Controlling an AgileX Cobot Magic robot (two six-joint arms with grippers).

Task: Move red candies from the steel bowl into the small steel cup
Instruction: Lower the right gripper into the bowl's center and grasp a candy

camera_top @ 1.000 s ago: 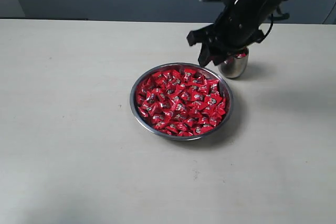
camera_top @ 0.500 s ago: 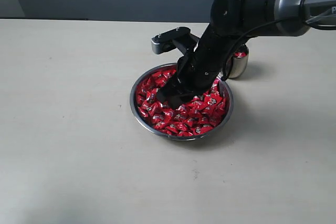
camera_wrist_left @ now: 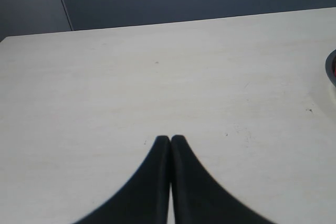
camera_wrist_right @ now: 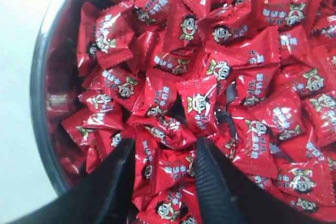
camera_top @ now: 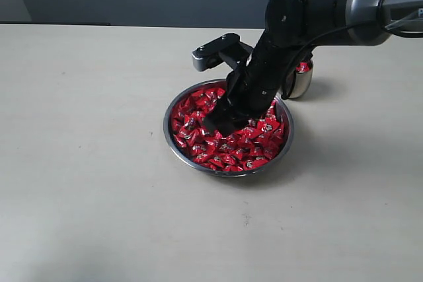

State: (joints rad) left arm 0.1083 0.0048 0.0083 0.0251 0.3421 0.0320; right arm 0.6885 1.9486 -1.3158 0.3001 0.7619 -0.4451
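Note:
The steel bowl (camera_top: 169, 138) sits mid-table, filled with red candies (camera_top: 198, 146). My right gripper (camera_top: 222, 121) is over the bowl, just above the pile. In the right wrist view its two black fingers stand apart on either side of a few red candies (camera_wrist_right: 173, 169), so the right gripper (camera_wrist_right: 165, 153) is open; the bowl's rim (camera_wrist_right: 38, 82) curves past beside it. The small steel cup (camera_top: 301, 82) stands just behind the bowl, half hidden by the arm, with red showing at its mouth. My left gripper (camera_wrist_left: 170, 141) is shut on nothing above bare table.
The pale table (camera_top: 86, 163) stretches wide around the bowl, with a dark wall behind its far edge. A sliver of the bowl's rim (camera_wrist_left: 331, 67) shows at the border of the left wrist view. The left arm is out of the exterior view.
My right gripper has swung from beside the cup down and leftward to over the bowl, and in the last half second it has hung nearly still above the candies. The left gripper has stayed still.

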